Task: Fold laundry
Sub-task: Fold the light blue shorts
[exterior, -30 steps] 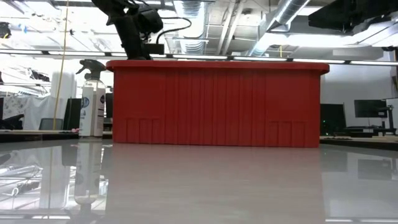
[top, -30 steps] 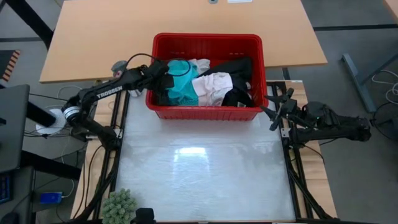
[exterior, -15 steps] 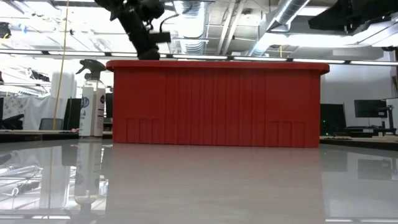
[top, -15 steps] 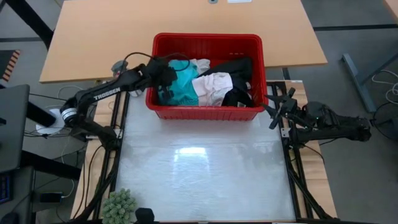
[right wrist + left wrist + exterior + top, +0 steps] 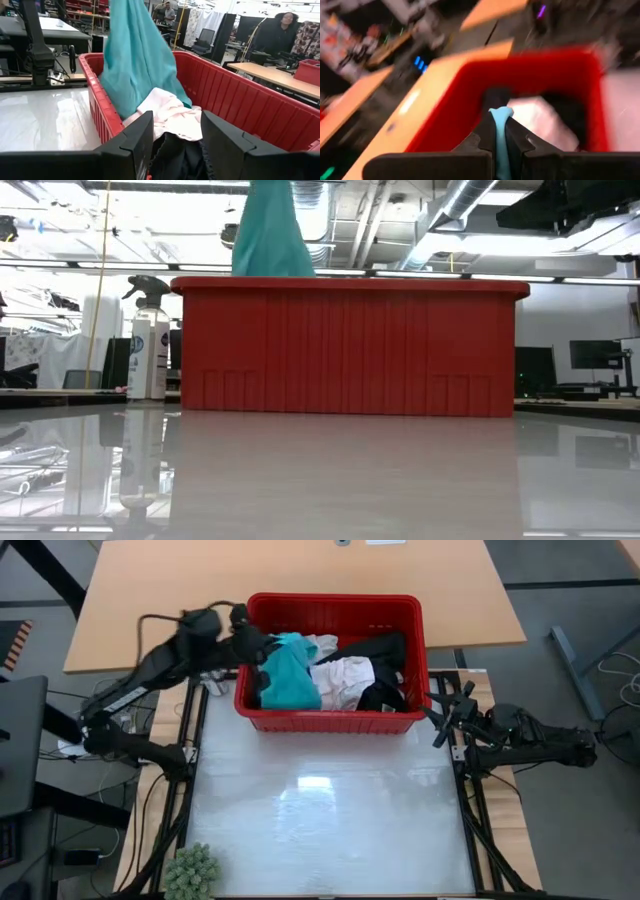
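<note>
1. The teal garment (image 5: 288, 680) was held by one end and hung stretched upward, with its lower part inside the red basket (image 5: 330, 722). In the low view it rose above the basket rim (image 5: 262, 235).
2. The rest of the laundry was in the basket: a cream garment (image 5: 345, 678) lay beside the teal one, a black garment (image 5: 378, 648) lay against the right wall, and a white piece (image 5: 322, 643) lay toward the back wall.
3. The left gripper (image 5: 499, 131) was located above the left end of the basket, with its fingers (image 5: 485, 135) pinched tight on the top edge of the teal garment.
4. The right gripper (image 5: 447, 712) was parked just beside the right wall of the basket. Its fingers (image 5: 134, 140) stood partly apart and nothing was held between them.
5. The glossy work surface (image 5: 320, 830) in front of the basket carried no garment. A small green plant (image 5: 190, 868) stood at its front left corner.
6. A spray bottle (image 5: 148, 340) stood to the left of the basket in the low view.
7. Progress was judged to be at the very start: no item was seen folded or laid flat. Extraction of the first garment was in hand.
8. Remaining work was judged to be: the teal garment to be cleared from the basket, spread on the surface and folded, then the same for each remaining item.
</note>
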